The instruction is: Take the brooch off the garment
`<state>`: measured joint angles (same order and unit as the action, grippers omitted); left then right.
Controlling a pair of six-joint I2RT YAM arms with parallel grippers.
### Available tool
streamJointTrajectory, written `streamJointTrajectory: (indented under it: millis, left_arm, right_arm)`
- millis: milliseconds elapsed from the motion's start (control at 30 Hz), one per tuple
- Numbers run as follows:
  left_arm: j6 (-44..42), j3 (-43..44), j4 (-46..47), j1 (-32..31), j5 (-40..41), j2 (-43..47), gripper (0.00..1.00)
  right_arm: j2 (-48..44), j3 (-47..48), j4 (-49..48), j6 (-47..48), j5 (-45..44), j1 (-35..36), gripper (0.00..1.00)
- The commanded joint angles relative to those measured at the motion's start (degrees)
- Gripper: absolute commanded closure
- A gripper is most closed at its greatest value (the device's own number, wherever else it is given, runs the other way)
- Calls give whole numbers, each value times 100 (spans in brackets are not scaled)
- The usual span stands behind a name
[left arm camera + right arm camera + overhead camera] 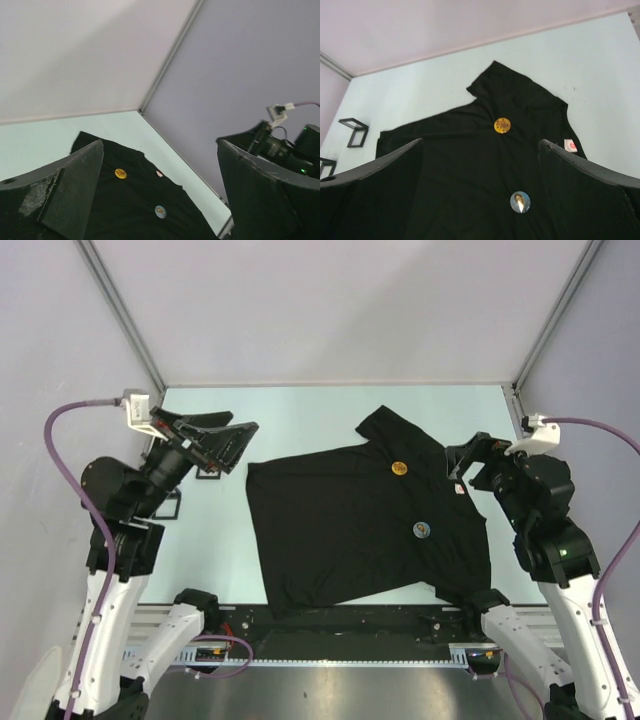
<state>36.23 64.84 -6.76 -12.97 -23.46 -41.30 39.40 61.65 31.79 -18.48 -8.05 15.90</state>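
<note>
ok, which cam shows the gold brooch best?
Right wrist: the gold brooch is largest there, central and unobstructed. Top external shows only a small dot on the shirt; left wrist shows it small too.

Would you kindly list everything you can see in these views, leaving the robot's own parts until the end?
T-shirt: one, black, spread flat mid-table.
Gold brooch: one, yellow-gold, round, on the shirt's far part.
Blue brooch: one, bluish, round, on the shirt nearer the arms.
Tag: one, red and white, at the neck edge by the right gripper.
Wire stands: two, black, on the table left of the shirt.
Table: one, pale green.
Cables: two, purple, one at each wrist.
Left gripper: one, black, open, left of the shirt.
Right gripper: one, black, open, over the shirt's right edge.
</note>
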Motion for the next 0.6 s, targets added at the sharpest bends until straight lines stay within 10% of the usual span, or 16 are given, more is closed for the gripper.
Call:
streamJointTrajectory:
  millis: [0, 567]
  left_arm:
    - [332, -76, 614, 32, -773, -255, 0]
    - [-379, -472, 957, -2726, -116, -2838, 17]
  right_arm:
    - [252, 190, 327, -147, -196, 53, 0]
    - [1044, -1189, 504, -727, 181, 642, 0]
